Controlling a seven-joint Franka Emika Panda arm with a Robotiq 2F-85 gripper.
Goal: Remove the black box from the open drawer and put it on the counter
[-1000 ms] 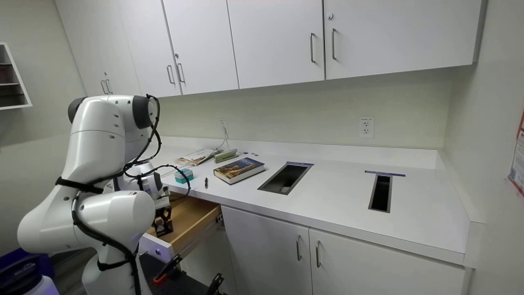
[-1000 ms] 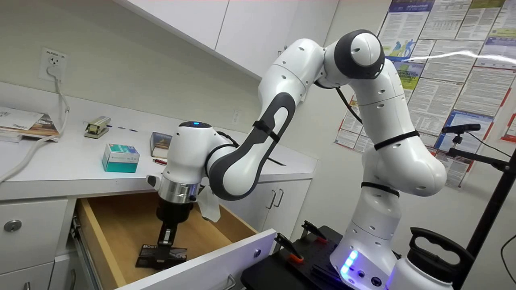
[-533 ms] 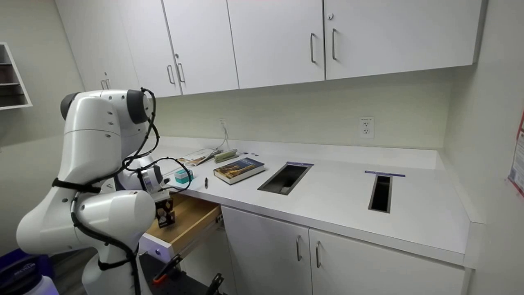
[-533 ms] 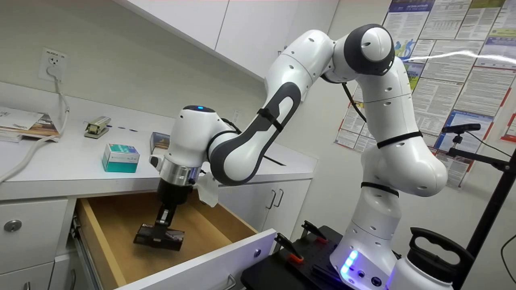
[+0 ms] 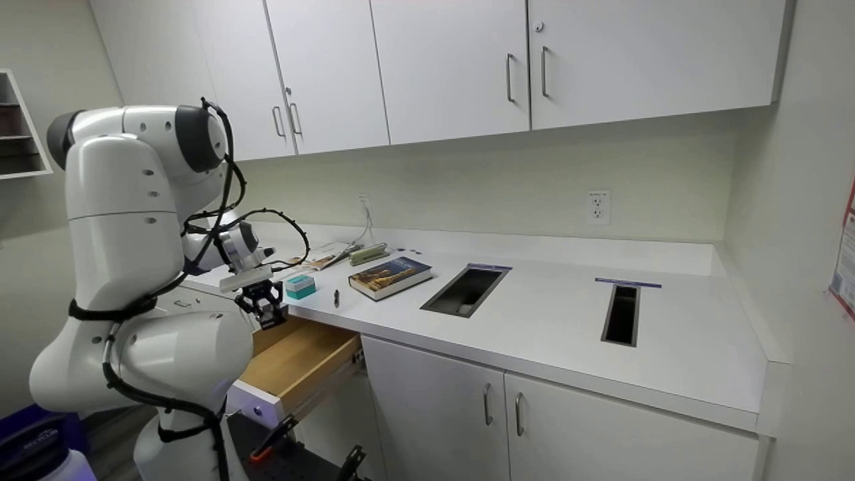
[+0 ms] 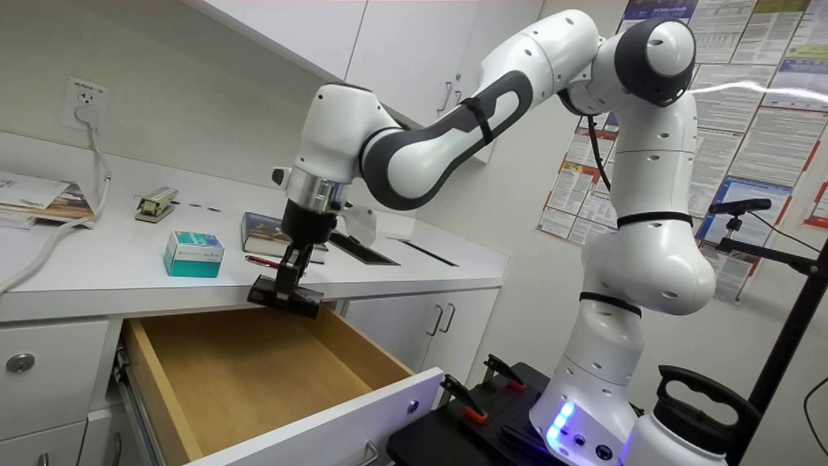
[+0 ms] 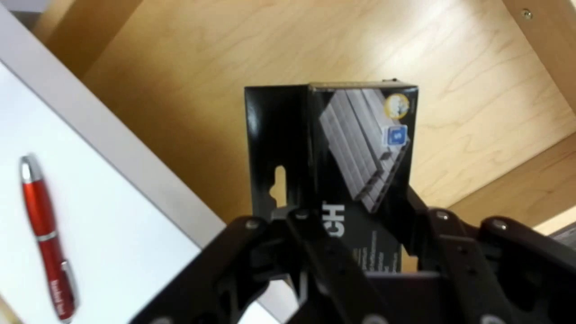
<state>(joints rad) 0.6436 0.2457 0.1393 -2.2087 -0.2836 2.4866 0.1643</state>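
The black box with "CH" lettering (image 7: 360,148) is clamped between the fingers of my gripper (image 7: 353,204) in the wrist view; the fingers hide its lower part. In an exterior view my gripper (image 6: 286,288) holds the box (image 6: 264,291) slightly tilted, above the back of the open drawer (image 6: 323,424), near the counter's front edge. In an exterior view the gripper (image 5: 267,308) and box (image 5: 272,321) hang over the drawer (image 5: 320,374). The drawer floor below is bare. The white counter (image 6: 123,272) lies just behind the box, its top about level with the box.
On the counter are a teal-and-white box (image 6: 194,254), a red pen (image 7: 47,238), a book (image 5: 391,277), a stapler (image 5: 368,254) and papers with a cable (image 6: 39,200). Two slots (image 5: 465,294) (image 5: 621,314) are cut into the counter farther along. Upper cabinets (image 5: 447,67) overhang it.
The gripper has lifted the black box from the drawer floor up to about the counter's edge and moved it toward the counter. The box has tilted slightly. The drawer has not moved.
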